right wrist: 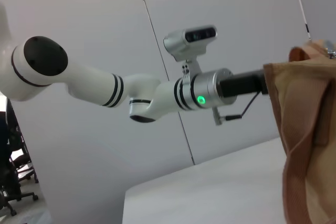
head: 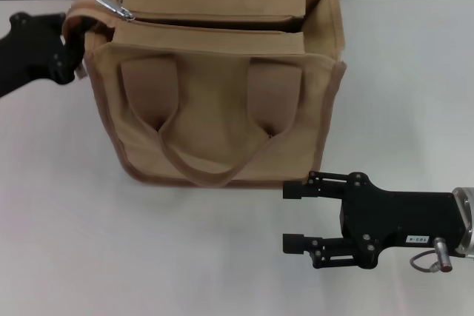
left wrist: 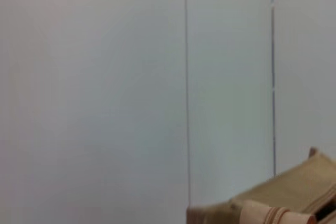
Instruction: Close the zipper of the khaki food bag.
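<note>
As seen from the head camera, the bag (head: pixel 222 86) stands upright on the white table (head: pixel 67 242), slightly left of centre, its one looped strap handle hanging down the near face. The zipper (head: pixel 215 24) runs along the top from left to right; its silver pull tab (head: pixel 115 9) lies at the far-left end and the track gapes open along its length. The left gripper (head: pixel 70 61) is at the bag's upper-left corner, touching the folded tan fabric end there; whether its fingers pinch that fabric cannot be told. The right gripper (head: pixel 295 216) hovers over the table near the bag's near-right bottom corner, its two fingers spread apart and pointing left, holding nothing.

In the left wrist view, only a tan corner of the bag (left wrist: pixel 283 198) shows against a pale panelled wall (left wrist: pixel 105 77).

In the right wrist view, the bag's side (right wrist: pixel 310 129) fills one edge, and the left arm (right wrist: pixel 157 95) reaches across to the bag's top corner.
</note>
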`<move>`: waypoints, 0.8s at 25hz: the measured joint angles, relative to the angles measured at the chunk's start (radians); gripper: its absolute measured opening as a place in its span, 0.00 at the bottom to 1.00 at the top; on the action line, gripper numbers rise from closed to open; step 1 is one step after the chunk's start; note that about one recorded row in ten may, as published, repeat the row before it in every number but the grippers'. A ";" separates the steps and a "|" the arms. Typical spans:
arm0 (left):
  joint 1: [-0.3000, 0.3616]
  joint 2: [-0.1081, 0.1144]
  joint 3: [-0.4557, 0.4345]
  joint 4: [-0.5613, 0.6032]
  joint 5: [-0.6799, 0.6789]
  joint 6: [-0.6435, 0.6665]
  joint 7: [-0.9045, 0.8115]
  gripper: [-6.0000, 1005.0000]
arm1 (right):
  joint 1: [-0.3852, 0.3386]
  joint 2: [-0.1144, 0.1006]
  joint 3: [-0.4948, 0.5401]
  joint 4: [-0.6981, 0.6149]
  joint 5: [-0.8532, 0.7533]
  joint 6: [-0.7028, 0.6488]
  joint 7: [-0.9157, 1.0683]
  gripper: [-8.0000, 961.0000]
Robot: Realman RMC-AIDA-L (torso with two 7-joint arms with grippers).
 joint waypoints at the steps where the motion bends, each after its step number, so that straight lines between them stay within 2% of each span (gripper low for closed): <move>1: -0.003 -0.002 0.001 0.010 -0.001 0.010 -0.010 0.04 | 0.000 0.000 0.000 0.000 0.000 -0.001 0.000 0.79; 7: -0.037 -0.041 0.004 0.101 -0.002 0.091 -0.049 0.04 | -0.003 0.001 0.001 0.000 0.002 -0.011 0.001 0.79; 15: -0.076 -0.045 0.005 0.097 -0.016 0.102 -0.050 0.04 | -0.012 0.002 0.002 0.001 0.015 -0.016 0.001 0.79; 20: -0.078 -0.045 0.005 0.096 -0.021 0.105 -0.050 0.04 | -0.013 0.002 0.006 0.002 0.027 -0.036 0.001 0.79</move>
